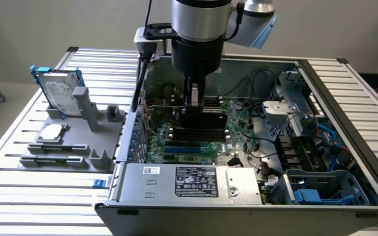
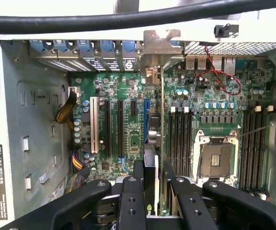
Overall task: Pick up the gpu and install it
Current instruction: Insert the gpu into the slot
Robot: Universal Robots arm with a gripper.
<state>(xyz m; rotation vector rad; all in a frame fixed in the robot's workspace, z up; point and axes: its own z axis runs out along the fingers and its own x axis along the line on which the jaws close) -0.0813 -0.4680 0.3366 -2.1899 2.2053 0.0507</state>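
One gpu (image 1: pixel 205 119). One gripper (image 1: pixel 194 104), two fingers (image 2: pixel 130 201). One computer case (image 1: pixel 241 221), open. One motherboard (image 2: pixel 128 86), one CPU socket (image 2: pixel 214 160). One white expansion slot (image 2: pixel 93 124), two long black slots (image 2: pixel 107 127). Four memory slots (image 2: pixel 180 139) on each side of the socket, as far as I can count. One power supply (image 1: pixel 175 182). One blue drive caddy (image 1: pixel 327 191). One hard drive (image 1: pixel 61 93), one gray fixture (image 1: pixel 71 142), one silver chip (image 1: pixel 52 131) on it.

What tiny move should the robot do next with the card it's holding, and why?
Probably ease the gpu straight down a little. The tool grips it upright over the motherboard, its silver bracket by the rear slots; whether it is seated I cannot tell.
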